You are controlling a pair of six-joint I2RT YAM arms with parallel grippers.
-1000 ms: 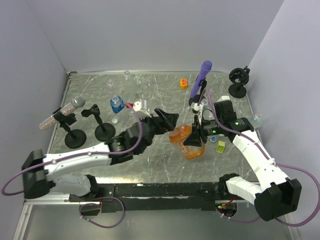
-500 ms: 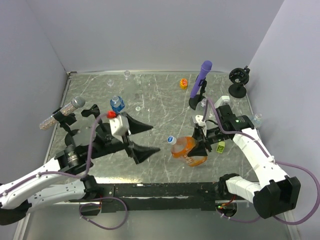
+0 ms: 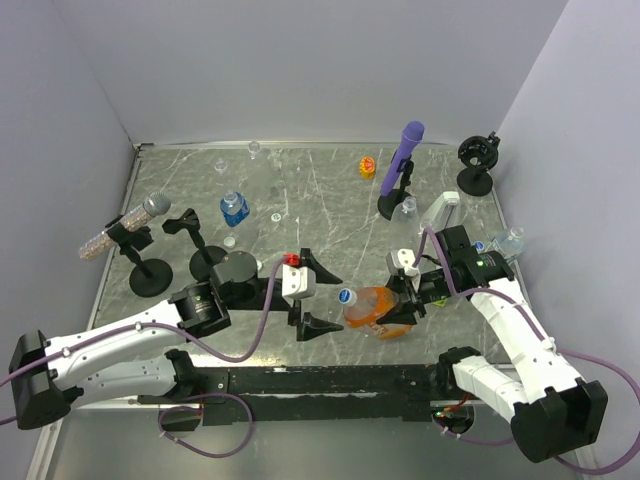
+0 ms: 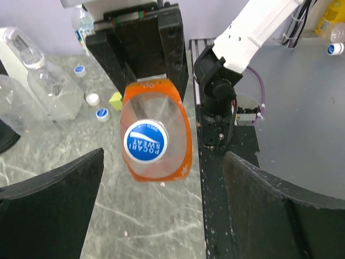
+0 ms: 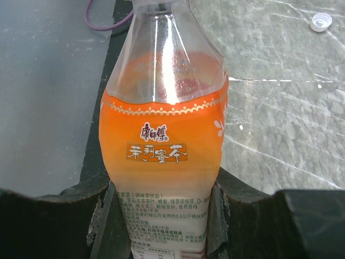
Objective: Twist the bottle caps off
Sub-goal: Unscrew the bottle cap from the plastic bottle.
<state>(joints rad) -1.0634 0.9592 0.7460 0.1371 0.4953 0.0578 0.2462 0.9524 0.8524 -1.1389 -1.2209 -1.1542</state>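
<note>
Orange bottle (image 3: 380, 311) is held above the front middle of the tabletop (image 3: 320, 200), tipped onto its side with the neck toward the left arm. Its blue cap (image 4: 145, 141) is still screwed on, white lettering facing the left wrist camera. The label is orange with printed characters, clear plastic above it at the shoulder. The right gripper (image 5: 161, 222) is clamped on the bottle's lower body, black fingers (image 5: 51, 221) pressed to either side of the label. The bottle does not touch the tabletop. The left gripper (image 3: 325, 297) stands wide, one finger on each side of the cap's line, just short of the cap and not touching it. Beyond the bottle in the left wrist view: a yellow-green block (image 4: 115, 100), a white loose cap (image 4: 92, 99), two blue loose caps beside it, and a clear bottle (image 4: 51, 89) lying near them. Farther back on the tabletop: a blue-label bottle (image 3: 235, 209) upright left of centre, an orange-yellow cap (image 3: 368, 166) near the rear wall, and a purple stick (image 3: 405, 148) tilted on a black stand. Two black stands at the left edge, one carrying a silver microphone (image 3: 125, 225).
</note>
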